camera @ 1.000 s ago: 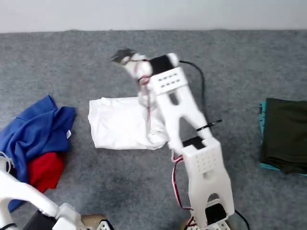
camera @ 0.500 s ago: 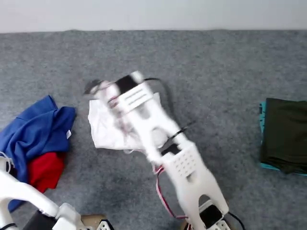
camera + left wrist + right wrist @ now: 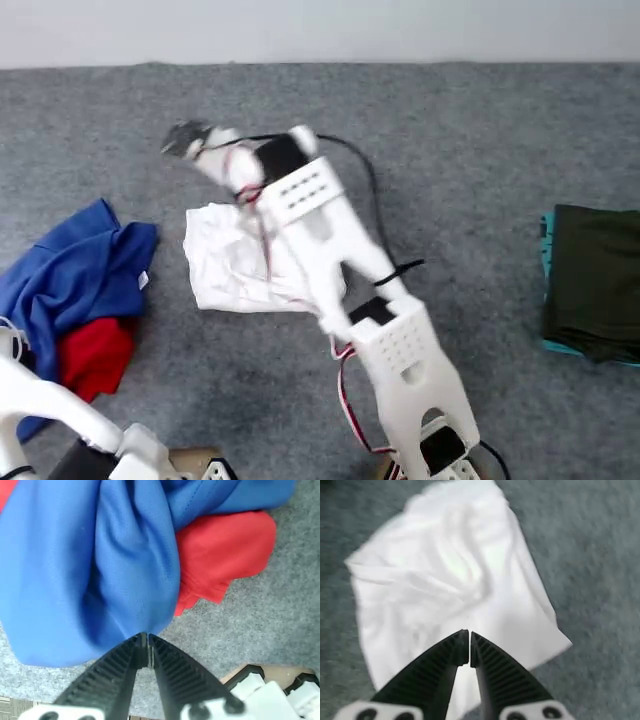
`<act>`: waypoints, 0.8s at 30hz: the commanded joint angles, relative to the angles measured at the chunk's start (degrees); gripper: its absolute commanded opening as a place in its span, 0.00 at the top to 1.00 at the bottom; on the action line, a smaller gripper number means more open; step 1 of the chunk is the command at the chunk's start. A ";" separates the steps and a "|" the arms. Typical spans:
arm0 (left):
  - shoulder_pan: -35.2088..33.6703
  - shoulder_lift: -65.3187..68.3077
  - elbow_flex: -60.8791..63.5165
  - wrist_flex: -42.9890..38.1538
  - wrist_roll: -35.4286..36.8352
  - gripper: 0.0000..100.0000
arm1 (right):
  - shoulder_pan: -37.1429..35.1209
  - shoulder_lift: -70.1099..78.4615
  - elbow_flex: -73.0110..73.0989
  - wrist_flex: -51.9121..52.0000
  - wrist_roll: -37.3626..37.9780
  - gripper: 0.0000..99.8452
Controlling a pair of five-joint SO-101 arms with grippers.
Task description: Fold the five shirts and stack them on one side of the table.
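1. I see my right gripper (image 3: 469,647) clenched on nothing over the white shirt (image 3: 225,262), mid-table; its arm hides the shirt's right edge.
2. Left gripper (image 3: 148,650) clenched above the blue shirt (image 3: 75,265); red shirt (image 3: 92,355) under it, left side.
3. Dark folded stack (image 3: 592,280) at the right edge.
4. Grey carpet surface (image 3: 500,150), white wall (image 3: 320,30) far.

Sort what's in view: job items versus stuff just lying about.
Job: white shirt, blue shirt, red shirt, dark folded shirt, teal shirt under it.
Not job: table, wall, arm cable.
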 commanded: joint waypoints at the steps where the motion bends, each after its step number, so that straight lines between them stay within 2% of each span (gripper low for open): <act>1: 0.18 -1.93 -0.31 -0.97 -0.35 0.98 | 1.98 2.24 -2.55 2.07 0.62 0.99; 4: 0.26 -1.93 -0.31 -0.97 -0.35 0.98 | -0.75 7.60 -2.81 1.98 0.62 0.99; 7: 0.26 -1.93 -0.31 -0.97 -0.35 0.98 | -6.64 11.47 -2.90 2.15 0.35 0.99; 14: -0.09 -1.93 -0.31 -0.97 -0.44 0.98 | -18.51 10.33 -2.99 2.24 0.26 0.99; 18: -0.09 -1.93 -0.31 -0.97 -0.44 0.98 | -17.71 5.67 -2.99 2.15 0.53 0.99; 24: 0.26 -1.93 -0.31 -0.97 -0.44 0.98 | -9.98 1.63 -2.99 0.75 0.62 0.99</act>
